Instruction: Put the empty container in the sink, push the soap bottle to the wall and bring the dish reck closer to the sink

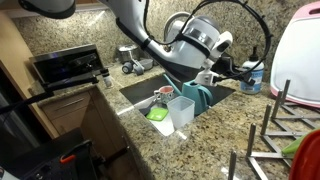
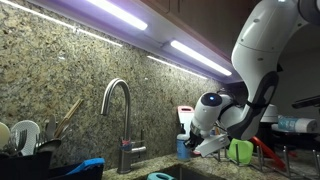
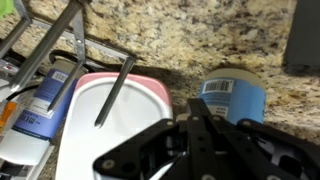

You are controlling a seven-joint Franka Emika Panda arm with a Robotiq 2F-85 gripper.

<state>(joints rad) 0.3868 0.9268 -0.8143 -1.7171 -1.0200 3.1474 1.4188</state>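
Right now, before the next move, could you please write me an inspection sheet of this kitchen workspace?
Surface: speckled granite counter with a recessed sink.
Job's things: empty container upright, apparently in the sink at its near edge; soap bottle near the wall, touching it or not cannot be told; dish rack on the counter, apart from the sink.
Clutter: teal jug and green item in the sink; pink-rimmed white board; blue-labelled bottle.
Grippers: gripper shut, holding nothing, close to the soap bottle.
Cables: black cables loop along the arm.
Surroundings: faucet, under-cabinet lights, black appliance.
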